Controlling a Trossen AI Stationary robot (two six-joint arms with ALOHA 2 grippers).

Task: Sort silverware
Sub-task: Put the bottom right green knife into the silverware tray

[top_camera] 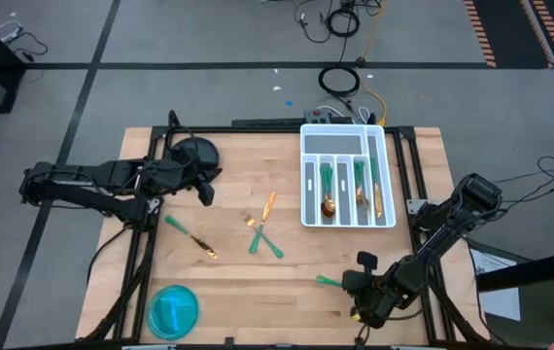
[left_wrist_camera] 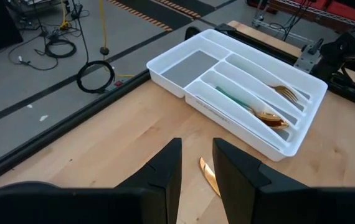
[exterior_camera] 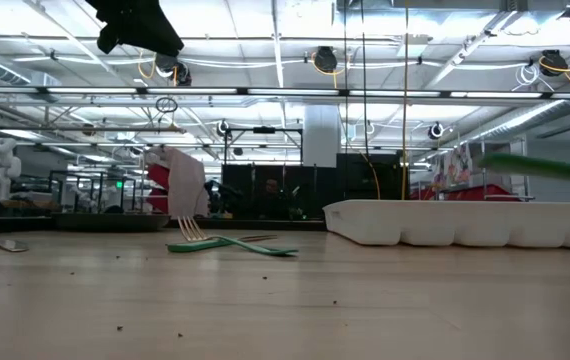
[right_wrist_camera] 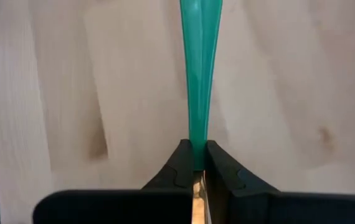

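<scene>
My right pincer [right_wrist_camera: 194, 163] is clamped on one green-handled utensil [right_wrist_camera: 198, 74], lifted off the counter [top_camera: 258, 282] near its front right corner (head hidden, so I can't tell fork from spoon). I judge this the carry step: next, swing it to the white tray [top_camera: 308, 194] and match its slot. Left pincer [left_wrist_camera: 197, 168] waits over the far left side, fingers apart, empty. Crossed fork [top_camera: 262, 240] and knife [top_camera: 191, 236] lie mid-counter.

Left gripper [top_camera: 206, 185] parked over the table's left, fingers parted. Right gripper [top_camera: 353, 283] low at the near edge, clamped tight.
</scene>
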